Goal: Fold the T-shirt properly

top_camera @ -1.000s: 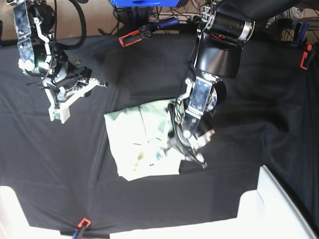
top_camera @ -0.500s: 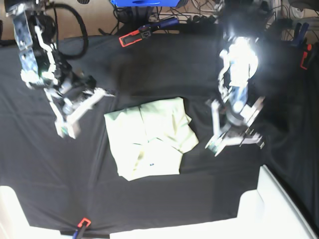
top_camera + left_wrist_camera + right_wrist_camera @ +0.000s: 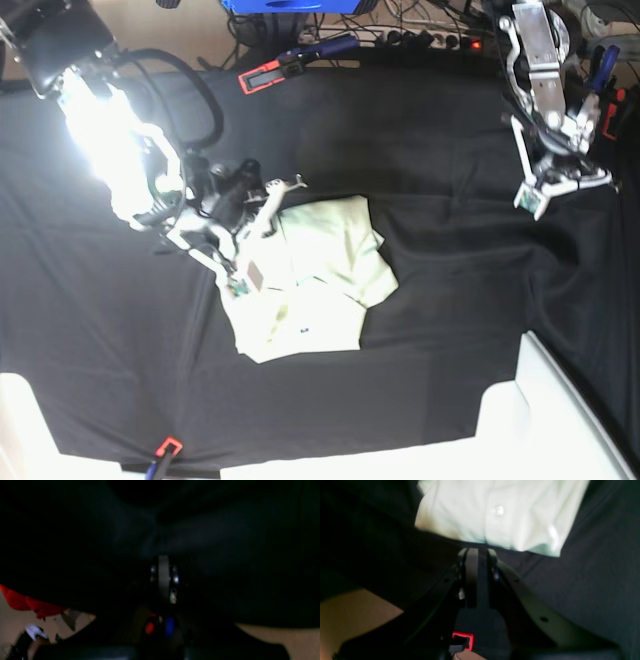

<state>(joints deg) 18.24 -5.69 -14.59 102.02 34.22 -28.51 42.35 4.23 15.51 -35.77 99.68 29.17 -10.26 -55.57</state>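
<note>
Within the last second the left hand [image 3: 560, 185] had lifted off the T-shirt [image 3: 310, 285] and swung away to the far side of the black table cloth [image 3: 450, 330], well apart from the garment, its fingers pressed together on nothing. Over the same second the right hand [image 3: 255, 240] had come in from the open cloth and now hung over the shirt's near-left edge, its fingers almost together; from its wrist view they stood just short of the fabric edge, and no fold lay between them. The pale mint T-shirt lay near the middle of the table as a rough rectangle, with one flap sticking out at a slant on the side the left hand had left. That loose flap suggested the fold was mostly made but untidy, but the right hand hung away from it. Around the edges sat red-handled clamps [image 3: 265, 75] pinning the cloth, and a white bin [image 3: 540, 420] at the near corner. Nothing lay between the hand and the shirt; glare off the right arm hid part of it
</note>
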